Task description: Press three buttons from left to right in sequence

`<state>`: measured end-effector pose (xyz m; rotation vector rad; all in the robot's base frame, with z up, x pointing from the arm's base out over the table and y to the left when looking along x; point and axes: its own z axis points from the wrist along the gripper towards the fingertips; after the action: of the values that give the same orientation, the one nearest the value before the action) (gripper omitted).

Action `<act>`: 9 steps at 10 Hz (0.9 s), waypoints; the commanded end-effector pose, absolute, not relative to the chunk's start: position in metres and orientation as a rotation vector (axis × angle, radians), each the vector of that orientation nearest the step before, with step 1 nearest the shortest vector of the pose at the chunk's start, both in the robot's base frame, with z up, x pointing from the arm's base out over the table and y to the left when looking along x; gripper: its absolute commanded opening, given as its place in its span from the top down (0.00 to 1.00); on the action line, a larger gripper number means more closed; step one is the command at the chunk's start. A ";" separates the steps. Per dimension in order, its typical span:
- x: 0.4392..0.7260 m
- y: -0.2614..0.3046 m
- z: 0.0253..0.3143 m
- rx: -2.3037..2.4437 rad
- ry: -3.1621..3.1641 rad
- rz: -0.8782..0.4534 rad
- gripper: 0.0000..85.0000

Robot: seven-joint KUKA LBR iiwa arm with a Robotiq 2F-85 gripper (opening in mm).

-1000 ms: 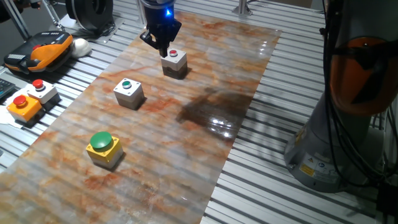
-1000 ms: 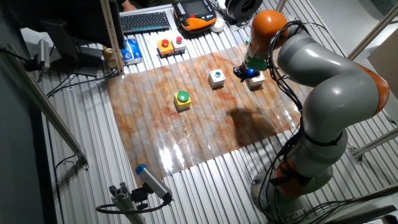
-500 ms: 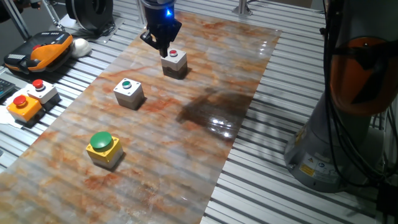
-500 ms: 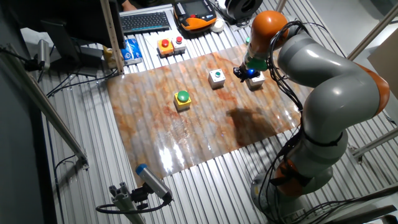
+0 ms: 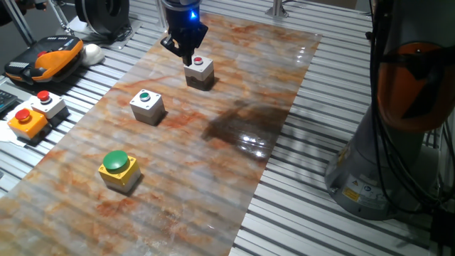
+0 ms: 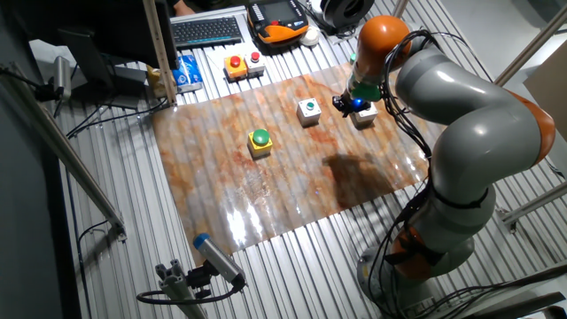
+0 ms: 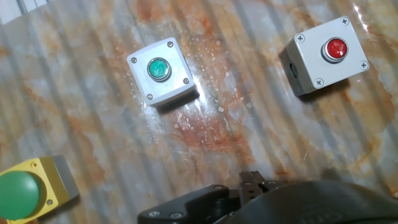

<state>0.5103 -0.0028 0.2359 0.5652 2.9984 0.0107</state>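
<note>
- Marbled orange-brown mat (image 5: 234, 92) laid over the slatted table, carrying all three box switches in a diagonal row.
- Grey box with red button (image 5: 199, 72) at the far end of the row in one fixed view; grey box with green button (image 5: 147, 106) in the middle; yellow box with green dome (image 5: 118, 169) nearest that camera.
- Seen from the hand view: yellow box (image 7: 31, 188) at lower left, green-button box (image 7: 161, 70) centre, red-button box (image 7: 327, 53) upper right.
- Gripper (image 5: 184, 47) hanging high above and off to one side of the red-button box, apparently not on its button.
- Finger state: closed.
- Likely step: cannot tell from the pose alone whether it is about to press the red button, just off it, or neither; order depends on whose left counts.
- Next move calls for centring the tip over the chosen small cap and a straight push down, since an off-centre touch would land on the grey lid.
- Orange box with red button (image 5: 27, 122) and its grey neighbour (image 5: 47, 104) off the mat, to be left alone.
</note>
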 end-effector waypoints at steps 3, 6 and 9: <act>0.510 -0.003 0.236 0.567 2.997 0.010 1.00; 0.510 -0.003 0.236 0.567 2.995 0.010 1.00; 0.511 -0.002 0.234 0.564 2.993 0.007 1.00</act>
<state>0.5108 -0.0024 0.2343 0.5640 2.9927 0.0068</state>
